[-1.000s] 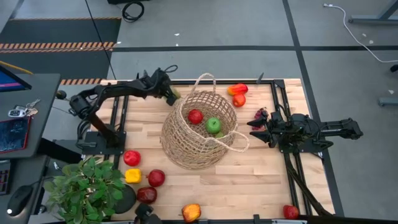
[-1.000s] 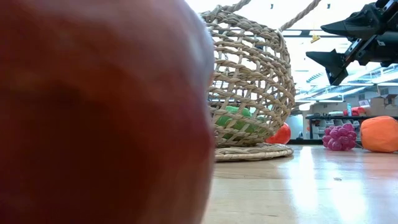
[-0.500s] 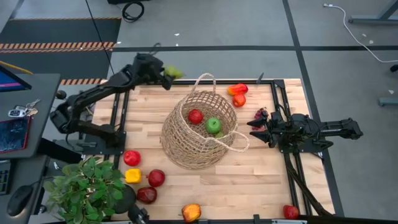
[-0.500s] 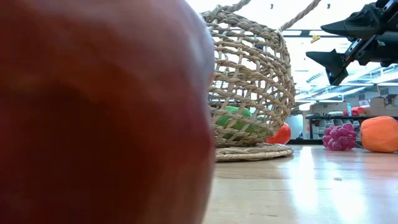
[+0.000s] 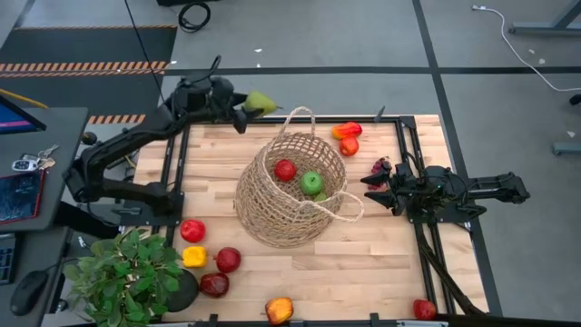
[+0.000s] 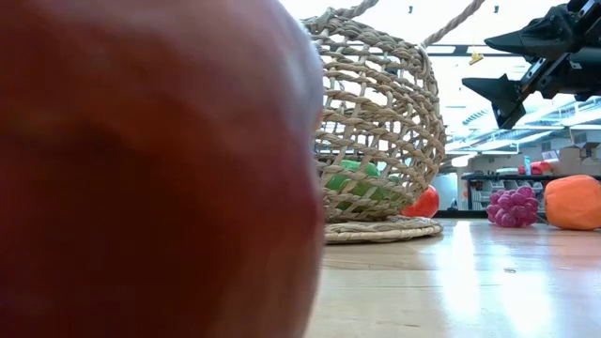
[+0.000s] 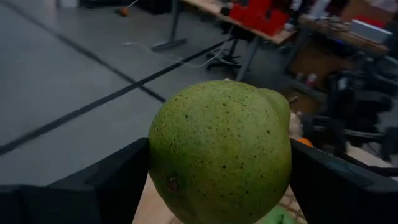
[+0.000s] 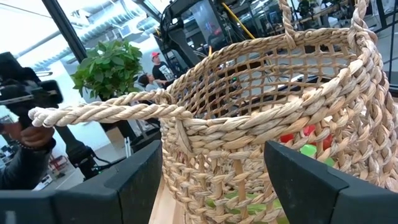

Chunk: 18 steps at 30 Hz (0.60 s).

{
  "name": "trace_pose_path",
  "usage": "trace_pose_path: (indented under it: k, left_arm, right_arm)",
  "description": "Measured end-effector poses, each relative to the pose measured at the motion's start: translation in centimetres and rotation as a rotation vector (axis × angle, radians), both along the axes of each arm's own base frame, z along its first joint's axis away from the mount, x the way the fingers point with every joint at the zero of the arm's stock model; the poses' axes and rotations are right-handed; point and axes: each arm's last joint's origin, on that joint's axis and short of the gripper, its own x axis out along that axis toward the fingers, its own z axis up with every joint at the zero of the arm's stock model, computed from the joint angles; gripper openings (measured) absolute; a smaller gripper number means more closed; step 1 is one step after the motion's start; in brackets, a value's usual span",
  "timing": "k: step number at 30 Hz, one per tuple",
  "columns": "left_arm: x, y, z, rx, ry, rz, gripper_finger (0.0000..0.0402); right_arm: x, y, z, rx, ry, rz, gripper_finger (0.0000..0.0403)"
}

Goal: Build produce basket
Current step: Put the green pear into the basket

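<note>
The tan wicker basket (image 5: 290, 186) stands mid-table on its flat base (image 6: 380, 228), its wall leaning, with a red apple (image 5: 285, 170) and a green apple (image 5: 312, 183) inside. My left gripper (image 5: 247, 102) is raised over the table's far edge, left of the basket's far handle (image 5: 300, 116), shut on a speckled green pear (image 7: 221, 152). My right gripper (image 5: 370, 186) waits open to the right of the basket, facing its wall (image 8: 261, 118) and near loop handle (image 8: 112, 112). More produce lies around the table. My left gripper pinches the pear's wide body between its two fingers, one finger (image 7: 118, 180) on each side (image 7: 158, 155). The fingers reach out nearly level from the table's left. The pear is lifted clear of the table, its narrow end (image 7: 277, 102) pointing away from the gripper.
Orange-red peppers (image 5: 347, 136) and purple grapes (image 5: 379, 168) lie at the far right. Red and yellow fruits (image 5: 204, 259) lie at the near left beside a potted plant (image 5: 127, 277). A red fruit (image 6: 141, 169) fills the low view's left. Another red fruit (image 5: 424, 309) sits near right.
My left gripper has risen from the table beside the basket's far left, carrying the green pear up and toward the far edge. It has tipped from pointing down to nearly level. The pear is now lifted clear of the table.
</note>
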Motion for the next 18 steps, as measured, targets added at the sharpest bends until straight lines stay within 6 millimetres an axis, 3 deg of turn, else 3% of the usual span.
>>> trace_pose_path:
  k: [10,18]
  left_arm:
    - [2.5,-4.1,1.5,0.380,0.027,-0.253,0.0346]
    - [3.9,-7.5,1.9,0.909,0.134,-0.460,0.0346]
  right_arm:
    - [0.0,0.0,0.0,0.000,0.000,0.000,0.0284]
    - [0.0,0.0,0.0,0.000,0.000,0.000,0.0284]
